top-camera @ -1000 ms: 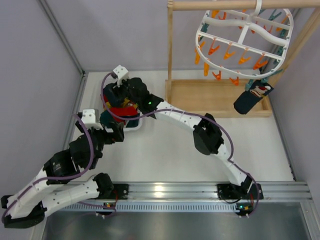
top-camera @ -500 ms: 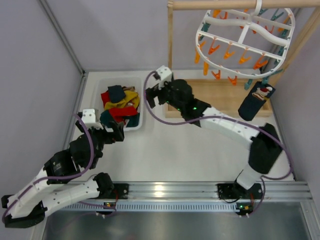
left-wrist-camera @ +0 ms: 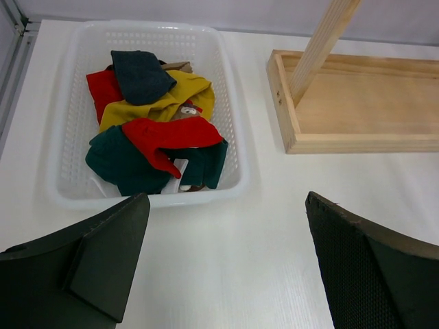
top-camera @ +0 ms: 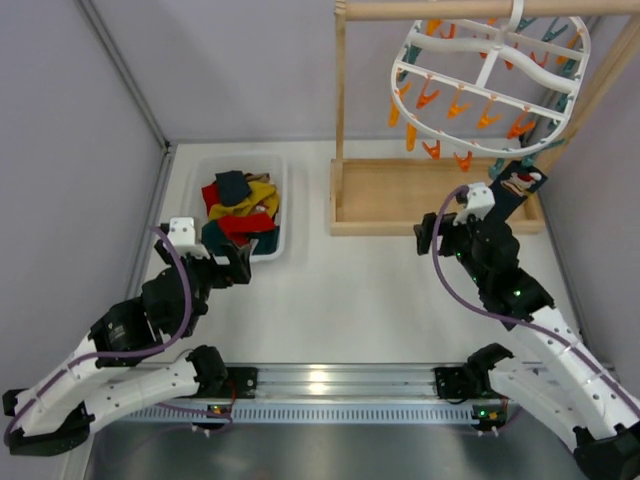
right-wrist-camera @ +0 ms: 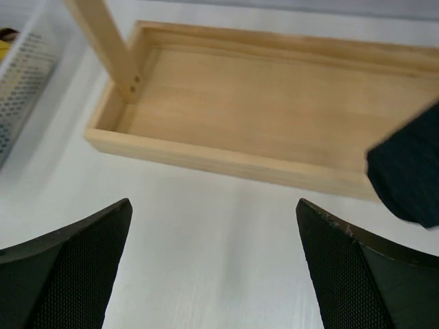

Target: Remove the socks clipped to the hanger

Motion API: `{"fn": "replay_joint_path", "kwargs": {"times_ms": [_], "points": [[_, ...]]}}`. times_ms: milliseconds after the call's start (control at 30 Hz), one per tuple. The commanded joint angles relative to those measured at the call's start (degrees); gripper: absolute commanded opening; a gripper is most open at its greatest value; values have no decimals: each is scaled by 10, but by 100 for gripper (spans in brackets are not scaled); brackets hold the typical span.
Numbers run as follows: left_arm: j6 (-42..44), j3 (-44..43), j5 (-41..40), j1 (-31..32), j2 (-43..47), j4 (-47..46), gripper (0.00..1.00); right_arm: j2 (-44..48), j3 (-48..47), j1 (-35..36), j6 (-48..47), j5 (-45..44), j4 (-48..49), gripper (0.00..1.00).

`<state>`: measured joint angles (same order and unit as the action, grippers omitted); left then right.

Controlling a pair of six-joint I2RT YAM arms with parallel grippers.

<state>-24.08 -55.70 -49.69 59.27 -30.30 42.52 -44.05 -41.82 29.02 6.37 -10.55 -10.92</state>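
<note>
Two grippers, both empty. The left gripper [left-wrist-camera: 226, 199] hovers with its fingers spread wide, just short of the basket's near rim. The right gripper [right-wrist-camera: 212, 202] is spread equally wide over the table [top-camera: 350, 300] in front of the wooden tray. One hanger [top-camera: 490, 85], white and oval with crossbars, hangs by its hook from the rod of the one wooden stand [top-camera: 340, 100]. It carries orange and teal clips, some of them hidden, so we give no count. We find one sock [right-wrist-camera: 408, 175] clipped on, a dark one at the hanger's lower right edge, dangling over the right end of the tray [right-wrist-camera: 240, 103]. In the right wrist view it sits beyond the right finger, not touching it. One white basket [left-wrist-camera: 65, 137] stands left of the stand and holds the heap of loose socks [left-wrist-camera: 164, 133]. In it we count one navy piece, one yellow, two red patches and two teal patches. We cannot tell whether the paired patches are separate socks.
</note>
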Motion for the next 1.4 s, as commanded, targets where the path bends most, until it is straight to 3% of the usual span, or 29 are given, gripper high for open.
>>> {"fn": "replay_joint_path", "kwargs": {"times_ms": [0,133,300,467,533,600,633,667,700,767,833,1067,1267,1300,1367], "points": [[4,1,14,-3,-13,-8,99,50,14,-81,44,-9,-85,99],[3,0,24,-3,-25,-7,99,93,43,-170,83,-120,-88,99],[4,-4,41,-5,-34,-6,99,171,94,-185,124,-257,-45,99],[7,-3,52,-6,-33,-8,99,150,104,-207,109,-287,1,99],[8,-2,53,-5,-32,-8,99,99,101,-235,88,-260,43,100],[9,0,57,-6,-29,-8,99,62,101,-269,65,-159,96,100],[10,0,61,-6,-30,-7,99,30,102,-318,65,-116,107,99],[10,1,65,-6,-30,-8,99,20,109,-341,63,-4,146,100],[10,0,67,-6,-34,-8,99,11,139,-386,67,58,235,99],[12,1,70,-6,-38,-8,99,6,174,-419,72,185,324,98],[15,0,73,-6,-46,-8,99,-7,198,-434,70,207,397,97],[18,1,77,-6,-61,-8,99,-69,215,-434,51,306,512,88],[17,0,76,-8,-64,-8,99,-85,215,-433,69,332,522,53],[16,-3,76,-8,-67,-7,99,-79,222,-432,75,333,524,27],[13,-6,77,-9,-70,-8,99,-68,236,-427,93,331,538,12]]}}
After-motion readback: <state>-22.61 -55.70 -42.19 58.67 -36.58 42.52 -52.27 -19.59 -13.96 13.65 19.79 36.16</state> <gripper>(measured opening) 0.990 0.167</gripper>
